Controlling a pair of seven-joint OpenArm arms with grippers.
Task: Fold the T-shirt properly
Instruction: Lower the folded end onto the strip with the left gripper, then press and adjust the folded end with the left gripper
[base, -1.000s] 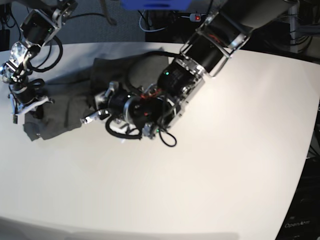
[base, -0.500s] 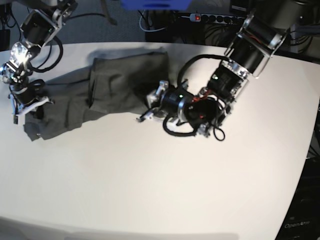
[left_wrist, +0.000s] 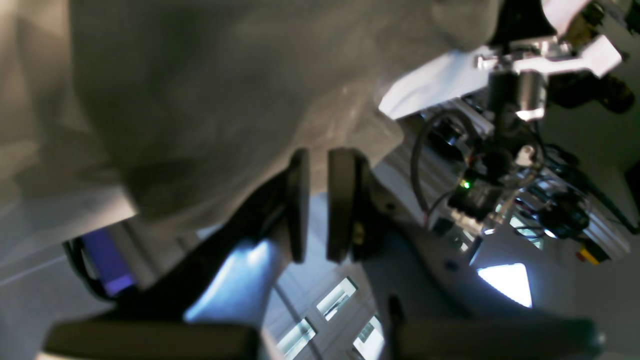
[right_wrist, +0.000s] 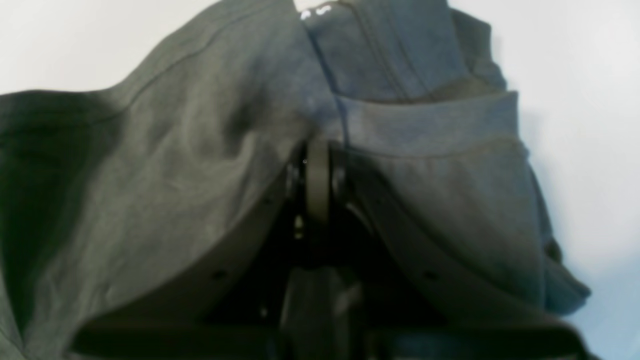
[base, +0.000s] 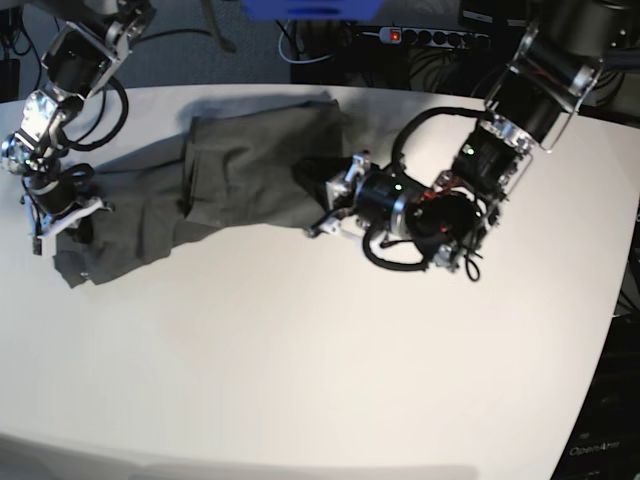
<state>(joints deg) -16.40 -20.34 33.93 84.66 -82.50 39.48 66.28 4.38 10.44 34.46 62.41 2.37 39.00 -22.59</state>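
The dark grey T-shirt (base: 240, 170) lies stretched across the far left of the white table (base: 300, 380), crumpled and partly doubled over. My right gripper (base: 62, 222) is at its left end. In the right wrist view this gripper (right_wrist: 317, 145) is shut on a bunched fold of the T-shirt (right_wrist: 175, 150). My left gripper (base: 322, 222) is at the cloth's right edge, well above the table. In the left wrist view its jaws (left_wrist: 317, 155) stand almost together, their tips at the hem of the T-shirt (left_wrist: 200, 100), which fills the frame above them.
Behind the table's far edge lie a power strip (base: 430, 35), cables and a blue object (base: 310, 8). The right arm (left_wrist: 500, 165) shows past the cloth in the left wrist view. The table's curved right edge (base: 625, 270) is near the frame border.
My left gripper has travelled right from the middle of the shirt to its right edge, and the cloth is about as wide as before. The right gripper has barely moved.
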